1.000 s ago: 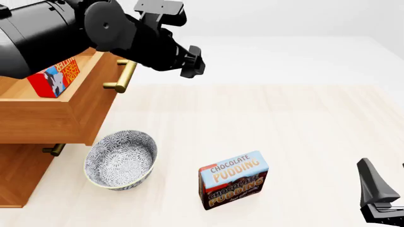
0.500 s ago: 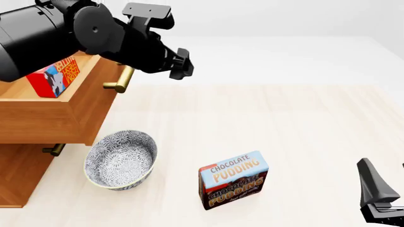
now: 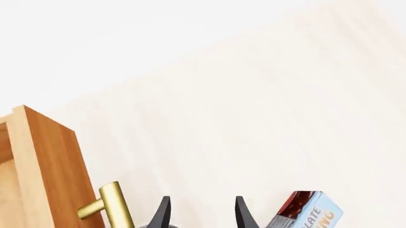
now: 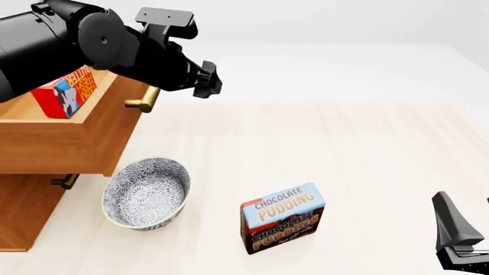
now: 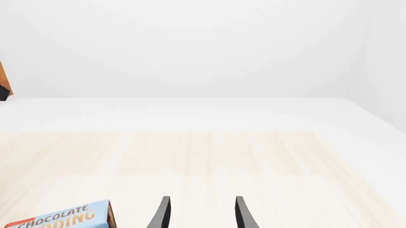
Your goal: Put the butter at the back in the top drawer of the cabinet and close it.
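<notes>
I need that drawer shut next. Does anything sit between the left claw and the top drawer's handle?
Nothing visible does. The left claw is open and empty beside the brass handle of the top drawer, and the butter already sits inside.

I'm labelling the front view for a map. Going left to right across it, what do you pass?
butter in the open top drawer → patterned bowl → Chocolate Pudding box → right gripper at the right edge.
</notes>
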Action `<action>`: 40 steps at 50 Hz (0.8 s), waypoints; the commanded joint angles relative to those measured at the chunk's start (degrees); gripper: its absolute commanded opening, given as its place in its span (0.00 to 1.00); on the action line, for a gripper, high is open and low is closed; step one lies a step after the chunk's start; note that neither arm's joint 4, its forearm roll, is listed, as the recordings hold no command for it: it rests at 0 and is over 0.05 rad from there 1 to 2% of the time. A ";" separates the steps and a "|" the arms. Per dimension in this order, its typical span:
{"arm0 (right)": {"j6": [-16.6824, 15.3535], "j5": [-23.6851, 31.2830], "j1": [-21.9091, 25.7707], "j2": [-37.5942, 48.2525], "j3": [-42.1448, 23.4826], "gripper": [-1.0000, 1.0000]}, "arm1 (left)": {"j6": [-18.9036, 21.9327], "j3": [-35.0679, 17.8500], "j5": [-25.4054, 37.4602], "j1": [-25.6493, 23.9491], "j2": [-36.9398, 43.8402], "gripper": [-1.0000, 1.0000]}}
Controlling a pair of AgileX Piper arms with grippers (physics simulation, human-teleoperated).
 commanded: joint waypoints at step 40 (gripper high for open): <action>0.00 0.00 0.00 0.00 0.00 1.00 | 0.40 5.78 -3.20 6.36 0.32 1.00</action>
